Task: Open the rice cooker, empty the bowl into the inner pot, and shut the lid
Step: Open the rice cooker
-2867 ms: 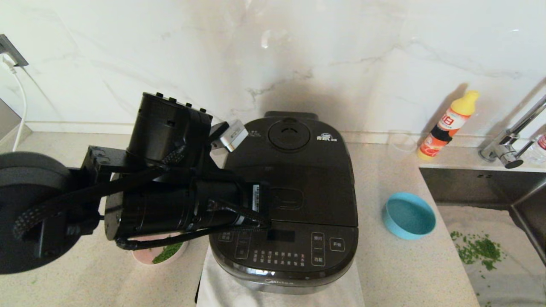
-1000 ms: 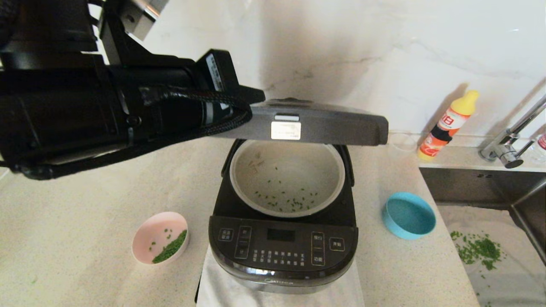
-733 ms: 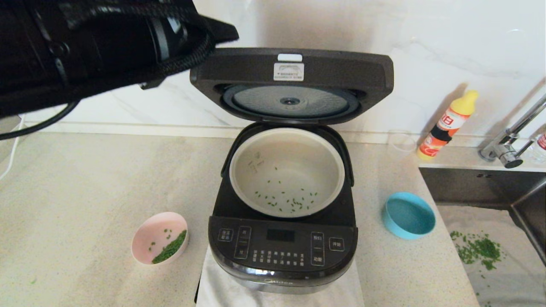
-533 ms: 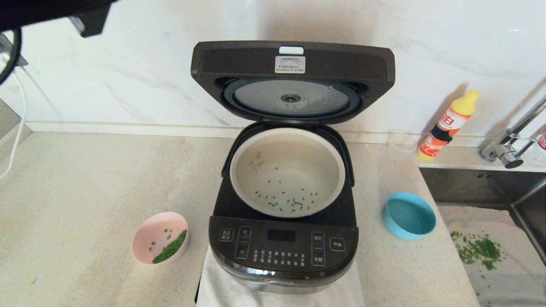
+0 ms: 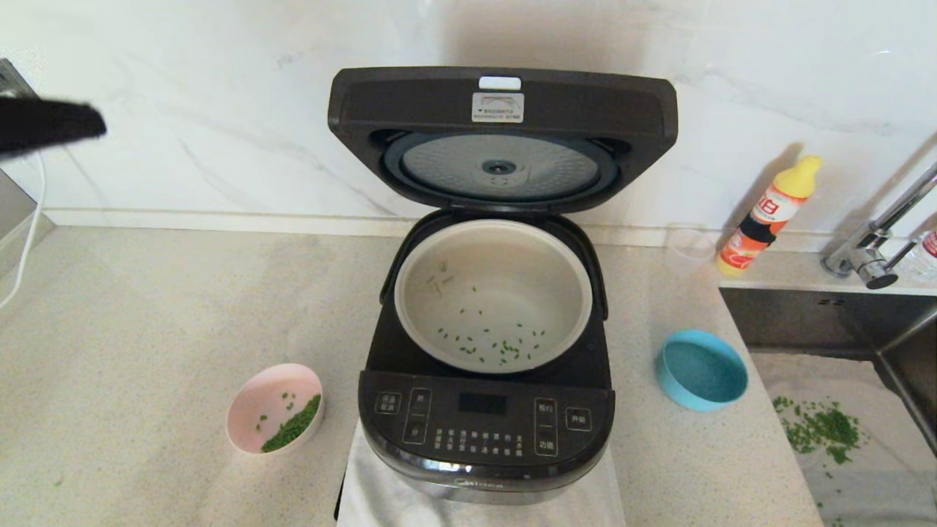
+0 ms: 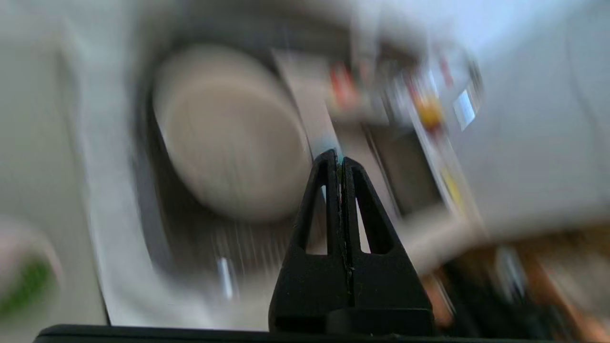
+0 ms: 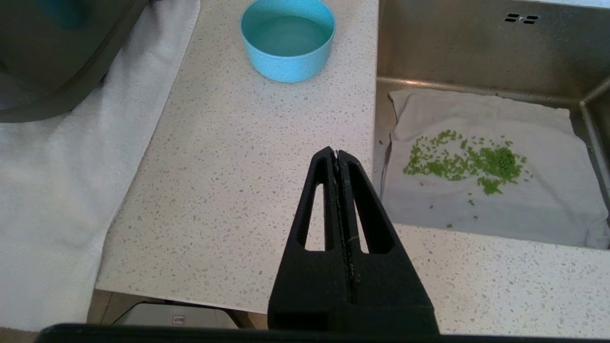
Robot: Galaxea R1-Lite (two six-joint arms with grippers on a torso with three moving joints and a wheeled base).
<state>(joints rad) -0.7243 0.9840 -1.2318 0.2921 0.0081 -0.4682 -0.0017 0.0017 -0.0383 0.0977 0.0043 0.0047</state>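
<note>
The black rice cooker (image 5: 487, 424) stands at the middle of the counter with its lid (image 5: 501, 135) swung up, the dimpled silver underside facing me. The pale inner pot (image 5: 492, 293) holds a few green bits. A pink bowl (image 5: 272, 407) with green bits sits to the cooker's left. My left gripper (image 6: 339, 159) is shut and empty, high up at the far left; only a dark part of that arm (image 5: 44, 124) shows in the head view. My right gripper (image 7: 337, 155) is shut and empty above the counter's front edge, right of the cooker.
An empty blue bowl (image 5: 701, 369) sits right of the cooker. A sink (image 5: 842, 380) at the right holds a cloth with green bits (image 7: 472, 162). A yellow bottle (image 5: 768, 214) and a tap (image 5: 871, 249) stand behind. A white towel (image 7: 57, 190) lies under the cooker.
The lid, shut at first, has swung fully up. My left arm lifted away from the cooker and withdrew to the far left edge of the head view.
</note>
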